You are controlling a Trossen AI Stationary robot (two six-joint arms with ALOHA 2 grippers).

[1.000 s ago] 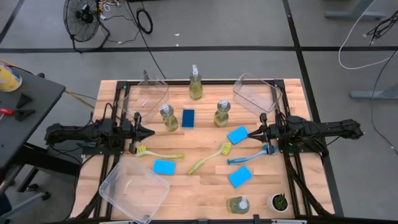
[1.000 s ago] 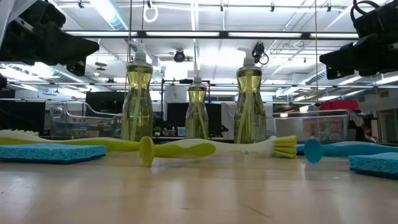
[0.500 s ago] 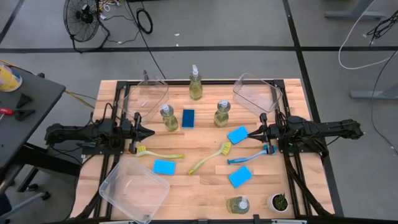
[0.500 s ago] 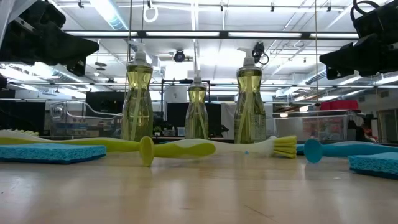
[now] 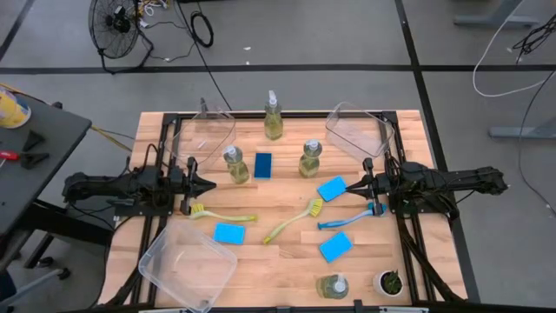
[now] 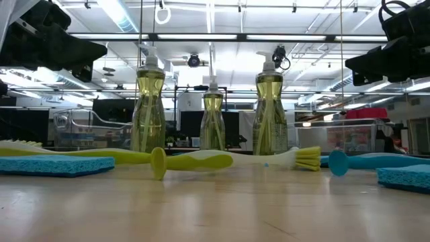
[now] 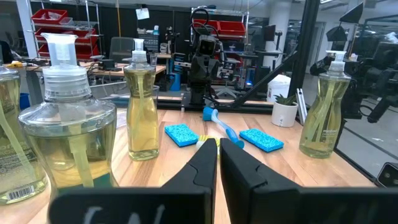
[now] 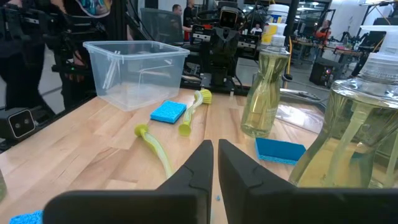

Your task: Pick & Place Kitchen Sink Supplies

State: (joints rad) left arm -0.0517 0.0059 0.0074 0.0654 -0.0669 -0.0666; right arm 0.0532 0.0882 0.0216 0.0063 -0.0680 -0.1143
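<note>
Several clear pump bottles of yellow-green soap stand upright: one far (image 5: 274,119), two mid-table (image 5: 234,165) (image 5: 310,161), one at the near edge (image 5: 333,285). Blue sponges lie flat (image 5: 263,165) (image 5: 331,189) (image 5: 229,233) (image 5: 335,247). Two yellow-green brushes (image 5: 221,213) (image 5: 295,220) and a blue brush (image 5: 352,217) lie on the wood. My left gripper (image 5: 208,185) (image 7: 218,142) hovers shut beside the left mid-table bottle (image 7: 68,143). My right gripper (image 5: 352,185) (image 8: 215,144) hovers shut by the right-hand sponge. Neither touches anything.
Three clear plastic bins sit on the table: far left (image 5: 211,135), far right (image 5: 358,130), near left (image 5: 187,263). A small white pot with a green plant (image 5: 388,283) stands at the near right corner. Bare wood shows between the two grippers and along the near middle.
</note>
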